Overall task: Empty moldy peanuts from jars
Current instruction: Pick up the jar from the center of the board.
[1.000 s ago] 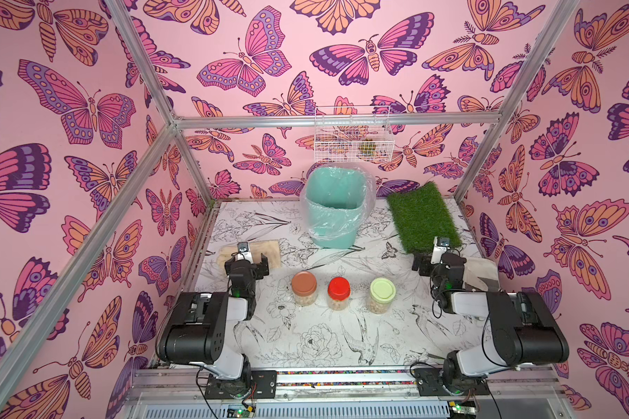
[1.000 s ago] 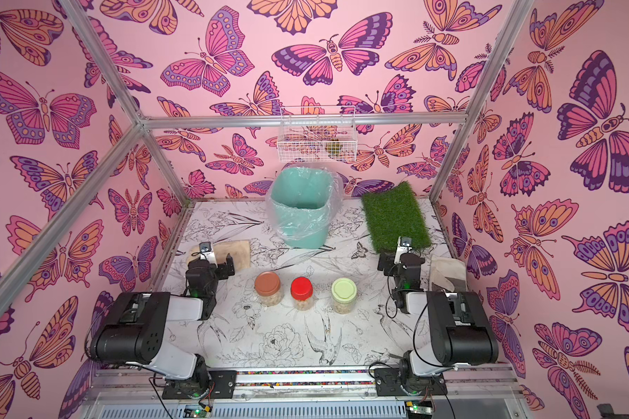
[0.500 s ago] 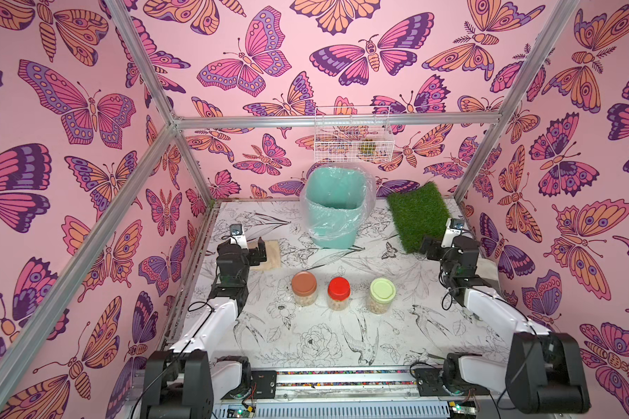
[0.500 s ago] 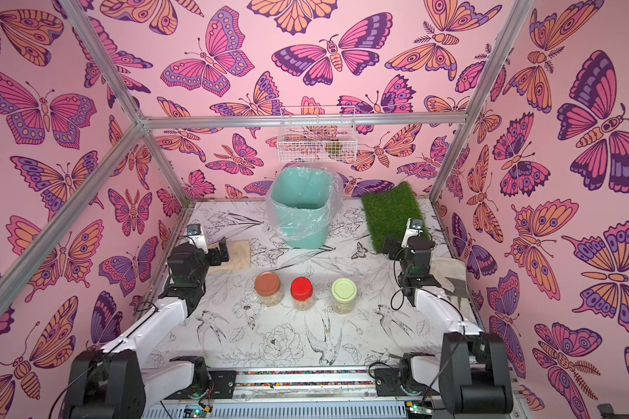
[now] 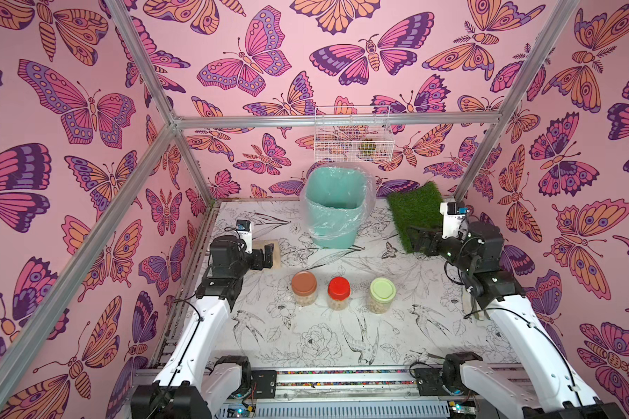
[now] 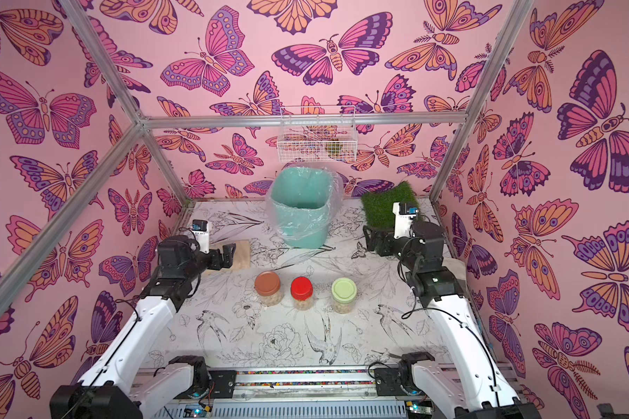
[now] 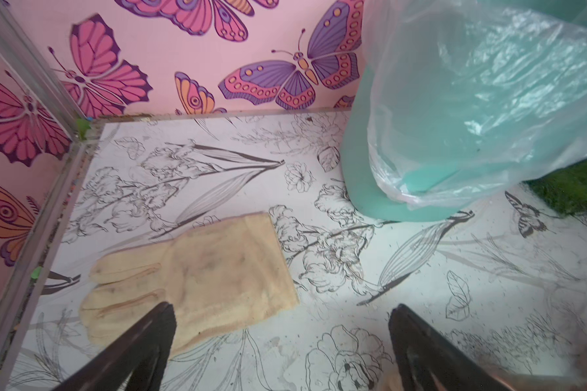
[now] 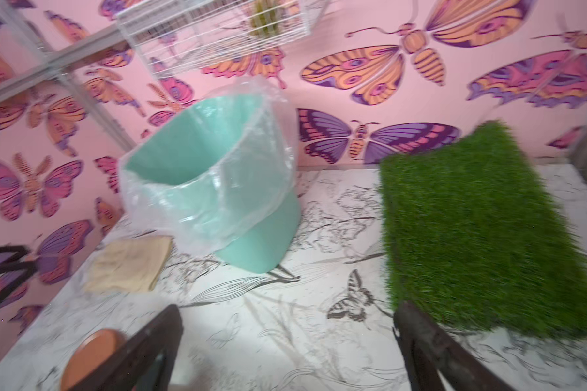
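Three clear jars stand in a row mid-table in both top views, capped brown [image 5: 304, 286], red [image 5: 339, 288] and pale green [image 5: 382, 290]. Pale moldy peanuts [image 5: 304, 300] show through their walls. My left gripper [image 5: 264, 255] hovers open beyond and left of the brown-lidded jar, over a beige glove [image 7: 197, 277]. My right gripper [image 5: 420, 235] hovers open at the grass mat's near edge, beyond and right of the green-lidded jar. Nothing sits between either pair of fingers [image 7: 282, 338] [image 8: 287, 342]. The right wrist view catches the brown lid [image 8: 92, 355].
A mint-green bin [image 5: 333, 232] with a loose plastic liner stands at the back centre. A green grass mat [image 5: 416, 214] lies back right. A white wire basket [image 5: 351, 134] hangs on the back wall. Pink butterfly walls and metal frame posts close in the sides.
Both arms have unfolded from a low tucked pose and reached toward the back of the table, grippers rising. The jars have stayed put.
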